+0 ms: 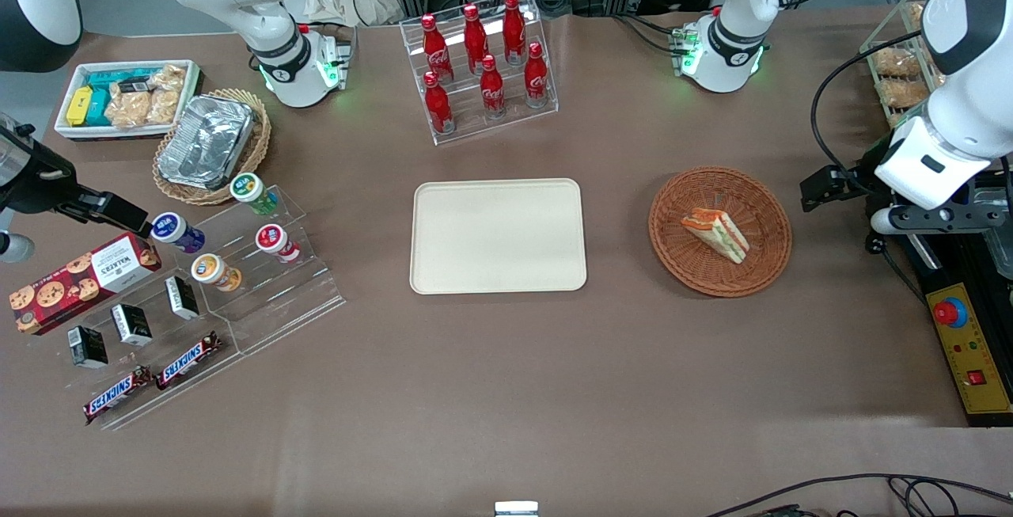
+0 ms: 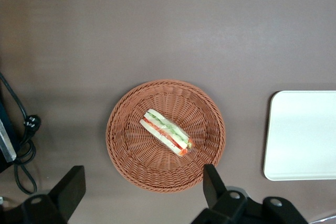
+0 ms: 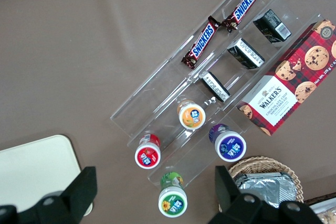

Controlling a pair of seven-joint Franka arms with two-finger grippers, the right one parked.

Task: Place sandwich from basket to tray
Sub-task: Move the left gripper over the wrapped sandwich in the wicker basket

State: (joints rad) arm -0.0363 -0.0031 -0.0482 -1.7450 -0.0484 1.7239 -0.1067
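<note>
Inside basket (image 1: pixel 764 264), sandwich (image 1: pixel 717 233) lying diagonal, end effector (image 2: pixel 142 184) open above

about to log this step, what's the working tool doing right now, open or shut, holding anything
Left tool: open, holding nothing, poised above the basket; the sandwich lies in the basket, untouched.

We are seeing a matt brown table (image 1: pixel 506 390), smooth and dull. The basket (image 1: pixel 673 220) is showing rough reddish-brown woven wicker, and the sandwich (image 1: pixel 717 234) in it is showing soft pale bread. The tray (image 1: pixel 497 237) is looking smooth, matt cream. The gripper (image 2: pixel 144 195), hanging above the basket with fingers (image 2: pixel 71 190) spread wide, is looking like matt black plastic.
</note>
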